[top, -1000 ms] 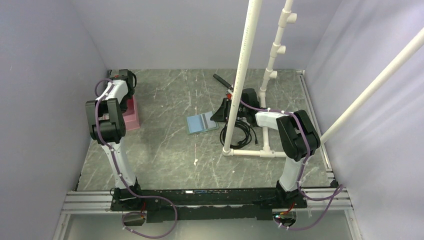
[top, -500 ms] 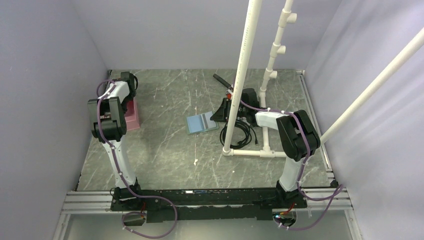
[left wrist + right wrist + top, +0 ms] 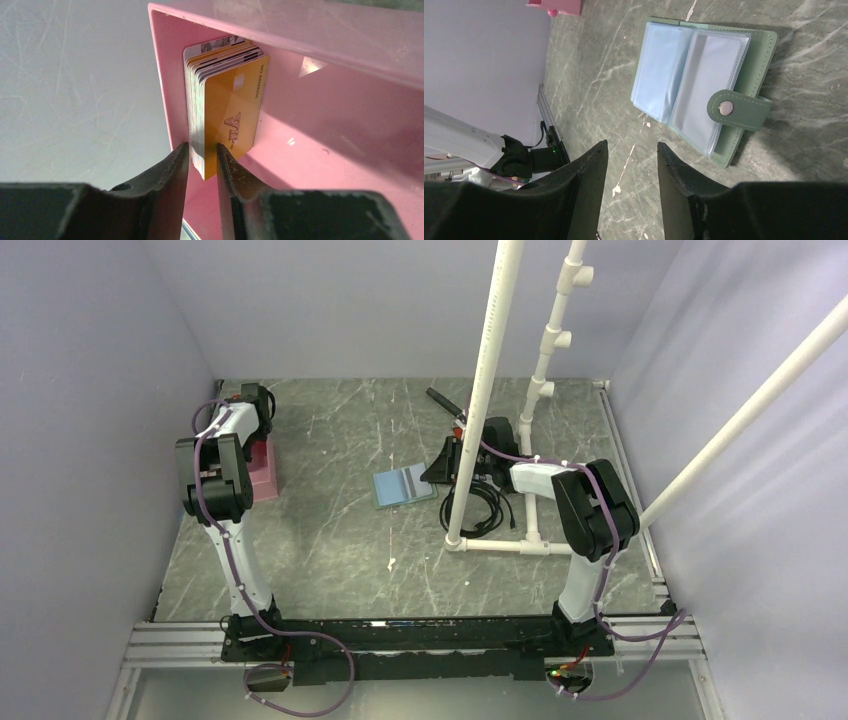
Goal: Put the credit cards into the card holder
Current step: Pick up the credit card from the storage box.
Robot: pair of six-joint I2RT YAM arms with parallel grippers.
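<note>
While a stack of thin rectangular plastic credit cards stands in a pink tray, the stitched muted-green card holder lies open well apart from it

Packed face to face and standing on edge, the credit cards lean against one side wall of the shallow pink plastic tray, close to its corner. The front card is orange-yellow, with dark lettering on its face and a row of small digits along one edge. Behind it show white, dark and orange edges.

The left gripper reaches into the tray from the far side. Its black fingers stand narrow, one on each side of the stack's near corner, and no gap shows between pad and card on either side. From above, the tray sits at the left edge of the grey-green marbled table, partly under the left arm.

The card holder rests flat near the middle of the table, opened like a book with its pale blue clear sleeves facing up. Its rounded closure tab, with a metal snap, lies across the edge of one page.

The right gripper hangs just beside the card holder, not touching it. Its fingers stand moderately apart with only bare table between them.

Next to this gripper rises a white plastic pipe frame, and a black cable lies coiled at its foot
</note>
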